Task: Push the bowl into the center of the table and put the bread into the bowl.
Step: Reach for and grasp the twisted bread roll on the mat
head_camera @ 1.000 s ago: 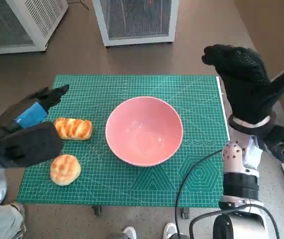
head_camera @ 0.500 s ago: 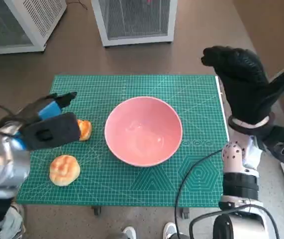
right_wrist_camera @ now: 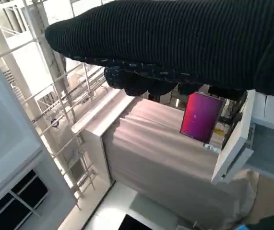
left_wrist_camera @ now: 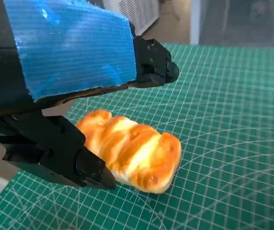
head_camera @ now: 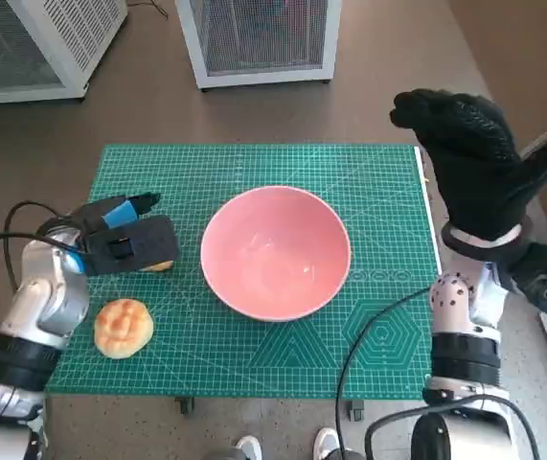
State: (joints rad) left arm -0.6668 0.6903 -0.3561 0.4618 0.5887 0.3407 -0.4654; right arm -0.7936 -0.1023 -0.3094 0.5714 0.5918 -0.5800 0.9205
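The green mat (head_camera: 369,192) covers the table. The pink bowl (head_camera: 276,251) sits in its middle. The right hand (head_camera: 472,158) is held up high beside the mat — fingers apart, holding nothing. The left hand (head_camera: 125,240) reaches over the long bread (left_wrist_camera: 132,151), fingers spread on both sides of it — not closed on it. A round bun (head_camera: 124,326) lies nearby.

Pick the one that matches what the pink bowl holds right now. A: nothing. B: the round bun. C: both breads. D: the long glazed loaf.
A: the pink bowl shows only its bare inside, while the long glazed loaf lies on the green mat under the left hand and the round bun sits on the mat nearer the robot.
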